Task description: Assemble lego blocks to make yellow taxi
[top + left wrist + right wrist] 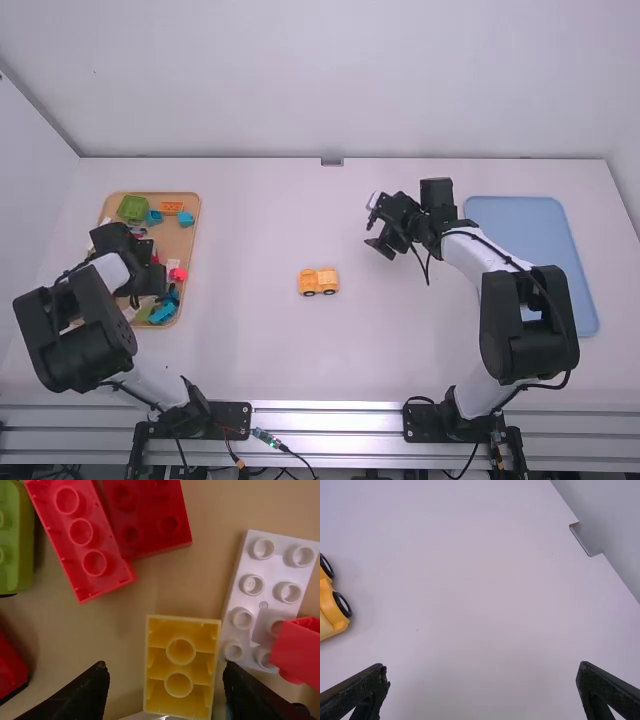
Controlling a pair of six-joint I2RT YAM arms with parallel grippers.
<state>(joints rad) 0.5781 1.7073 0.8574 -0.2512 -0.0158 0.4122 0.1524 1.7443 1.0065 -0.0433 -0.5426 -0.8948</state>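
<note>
So I've got two arms going, and both sets of jaws are spread. My left jaws (148, 280) are over the wooden tray (186, 245) on the left side of the bench (240, 350). In the left wrist view there's one yellow block (182, 665) showing between the two fingers, hollow side up, two round tubes inside. Can't tell how far above it they are.

Rest of the pile in that view: one white block (270, 592) with eight studs, two rows of four, right beside the yellow one. Then two red blocks (82, 535) touching each other, one hollow side up, the other studs up, plus one red piece (297, 652) overlapping the white block. One green block (15, 540) and one more red thing (9, 667) get cut off at the edge. High view also has one orange block (172, 207) and two blue blocks (186, 218) near the tray's far end.

The one yellow taxi (327, 279) sits upright near the middle of the bench, two black wheels showing. My right jaws (374, 223) are out over bare bench, farther from my bases than the taxi and right of it, wide apart. One blue tray (520, 225) lies over on the right.
</note>
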